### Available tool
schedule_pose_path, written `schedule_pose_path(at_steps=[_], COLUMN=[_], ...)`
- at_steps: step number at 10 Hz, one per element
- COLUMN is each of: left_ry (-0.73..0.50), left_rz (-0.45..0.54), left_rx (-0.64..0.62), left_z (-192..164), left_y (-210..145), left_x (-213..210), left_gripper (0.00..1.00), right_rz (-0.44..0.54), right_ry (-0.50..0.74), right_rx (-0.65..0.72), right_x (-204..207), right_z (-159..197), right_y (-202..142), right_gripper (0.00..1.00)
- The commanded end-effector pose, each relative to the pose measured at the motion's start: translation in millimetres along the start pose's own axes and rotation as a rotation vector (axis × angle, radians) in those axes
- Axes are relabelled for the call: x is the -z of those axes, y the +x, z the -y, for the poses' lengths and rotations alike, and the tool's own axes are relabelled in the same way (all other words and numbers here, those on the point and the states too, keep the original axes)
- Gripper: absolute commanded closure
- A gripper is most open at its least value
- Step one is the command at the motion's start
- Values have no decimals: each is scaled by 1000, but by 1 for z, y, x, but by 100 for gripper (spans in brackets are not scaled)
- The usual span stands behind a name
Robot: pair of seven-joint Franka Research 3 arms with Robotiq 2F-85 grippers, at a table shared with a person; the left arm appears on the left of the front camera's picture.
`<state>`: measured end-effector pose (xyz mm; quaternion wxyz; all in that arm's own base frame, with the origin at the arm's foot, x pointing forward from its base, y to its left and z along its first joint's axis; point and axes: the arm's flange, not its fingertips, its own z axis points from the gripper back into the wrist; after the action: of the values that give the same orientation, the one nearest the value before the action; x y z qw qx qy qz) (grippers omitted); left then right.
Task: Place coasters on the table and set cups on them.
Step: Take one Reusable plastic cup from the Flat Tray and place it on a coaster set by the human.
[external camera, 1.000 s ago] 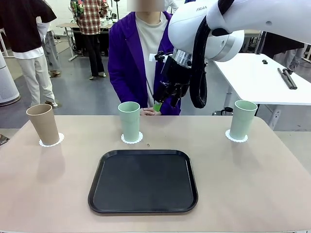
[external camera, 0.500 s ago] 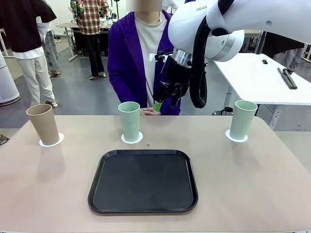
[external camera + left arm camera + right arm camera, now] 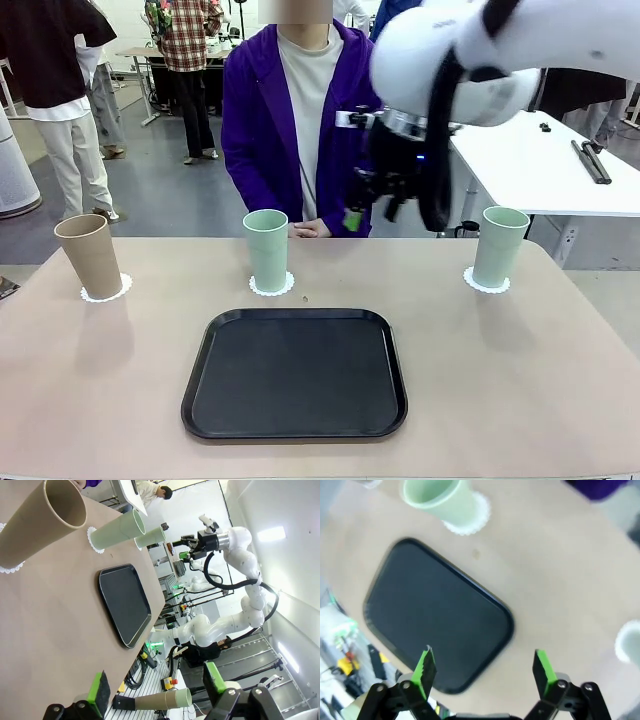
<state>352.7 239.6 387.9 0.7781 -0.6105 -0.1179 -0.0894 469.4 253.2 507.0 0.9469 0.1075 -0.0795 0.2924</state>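
Three cups stand on white coasters along the far side of the table (image 3: 520, 380). The tan cup (image 3: 88, 255) sits on its coaster (image 3: 106, 291) at the left. One green cup (image 3: 267, 248) is at the middle and another green cup (image 3: 499, 245) at the right. My right gripper (image 3: 372, 213) hangs open high above the table, between the two green cups, holding nothing. In the right wrist view, my right gripper (image 3: 485, 669) looks down on the black tray, with the middle green cup (image 3: 437, 497) at the top edge. My left gripper (image 3: 155, 686) is open and holds nothing, off the table's side near the tan cup (image 3: 42, 525).
A black rounded tray (image 3: 295, 372) lies at the table's front middle. A person in a purple jacket (image 3: 250, 120) stands at the far edge behind the middle cup. A white table (image 3: 540, 165) stands at the back right.
My right arm has swung to the right, carrying its open gripper away from the middle green cup. The cups and coasters have not moved.
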Motion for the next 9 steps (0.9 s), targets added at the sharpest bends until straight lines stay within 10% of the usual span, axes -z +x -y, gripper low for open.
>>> schedule_pose_path(at_steps=[1,9], left_ry=[-3,-3], left_rz=[5,5], left_rx=[5,5], left_z=[2,2], left_y=[-1,-1], left_x=[-1,-1], left_gripper=[0,0], right_rz=[0,60], right_ry=[-55,-36], right_rx=[211,487], right_x=[-16,-79], right_z=[42,164], right_y=[-59,-160], right_gripper=[0,0])
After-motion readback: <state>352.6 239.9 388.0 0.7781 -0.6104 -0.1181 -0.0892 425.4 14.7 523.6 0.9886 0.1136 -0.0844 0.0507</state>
